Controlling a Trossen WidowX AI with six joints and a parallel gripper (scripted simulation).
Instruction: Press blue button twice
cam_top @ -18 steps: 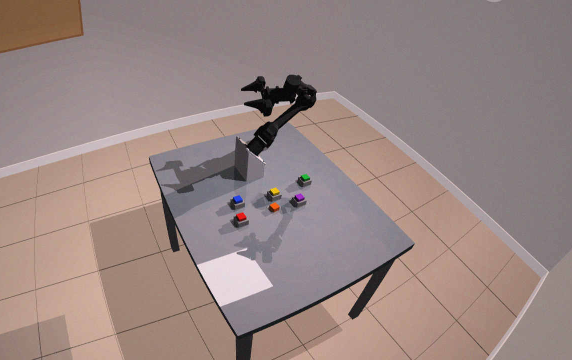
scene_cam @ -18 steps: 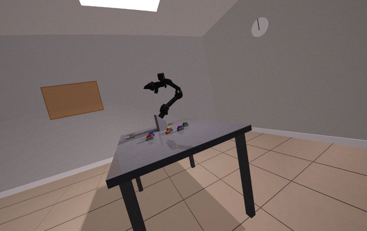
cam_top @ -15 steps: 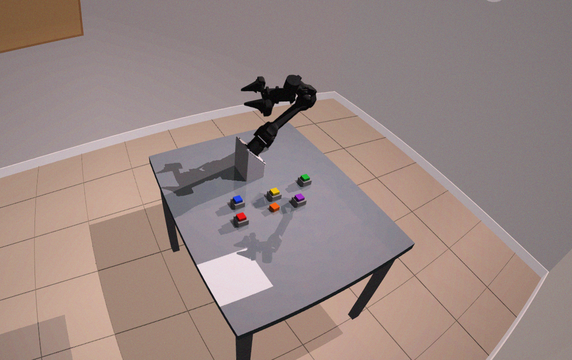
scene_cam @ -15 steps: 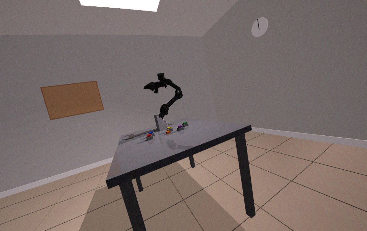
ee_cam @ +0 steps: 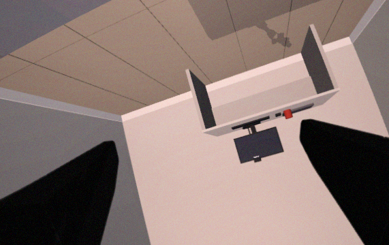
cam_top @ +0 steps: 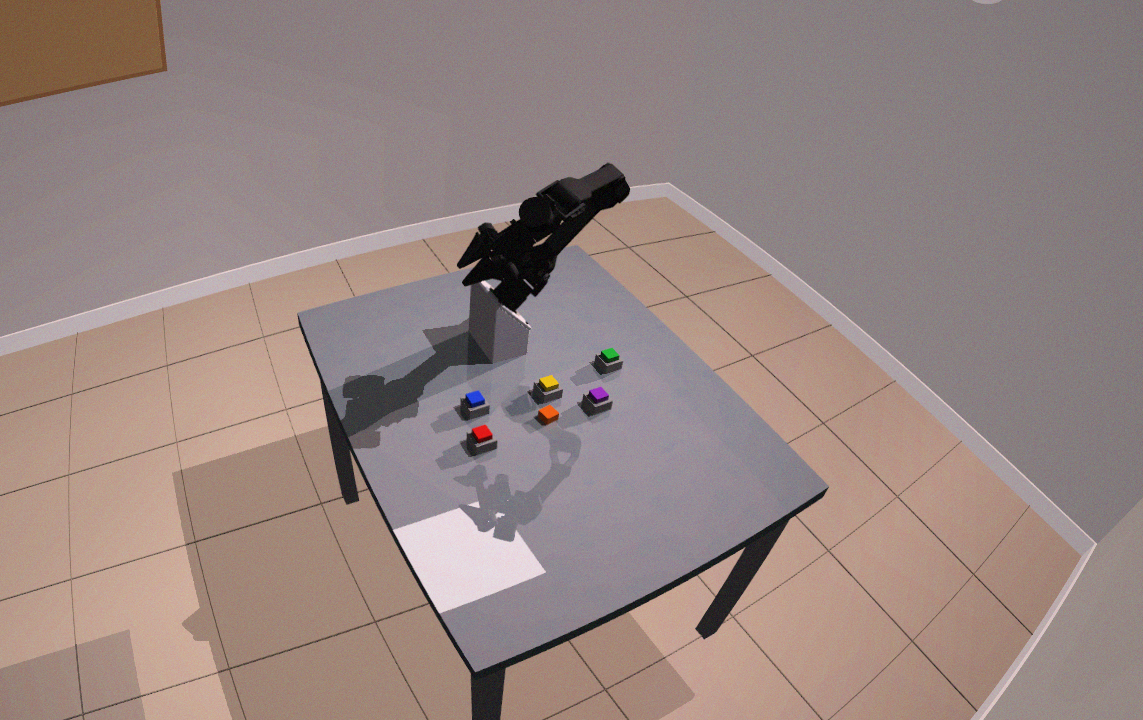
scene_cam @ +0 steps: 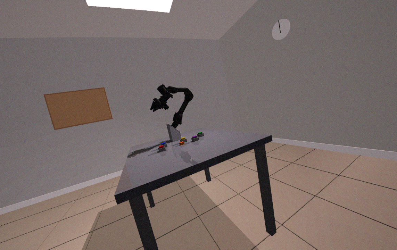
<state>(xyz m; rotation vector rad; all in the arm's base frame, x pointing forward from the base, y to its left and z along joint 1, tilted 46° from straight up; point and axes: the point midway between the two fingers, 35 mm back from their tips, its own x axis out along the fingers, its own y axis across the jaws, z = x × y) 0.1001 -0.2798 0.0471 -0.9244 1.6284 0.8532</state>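
Observation:
The blue button [cam_top: 475,398] [scene_cam: 163,143] is a small blue cap on a grey base, on the table's left part, with its cap standing up. My gripper [cam_top: 463,274] [scene_cam: 152,109] [ee_cam: 209,140] is open with nothing between its fingers. It hangs high above the table, tilted forward and down, well clear of the blue button. The wrist view shows both black fingers wide apart against the far wall and floor; the blue button is not in that view.
The red button [cam_top: 481,433] is close to the blue one. Yellow [cam_top: 548,382], purple [cam_top: 597,394] and green [cam_top: 609,354] buttons stand farther right. A small orange block [cam_top: 548,414] [scene_cam: 181,143] lies among them. An upright pale panel [cam_top: 483,326] [scene_cam: 174,133] stands near the arm's base.

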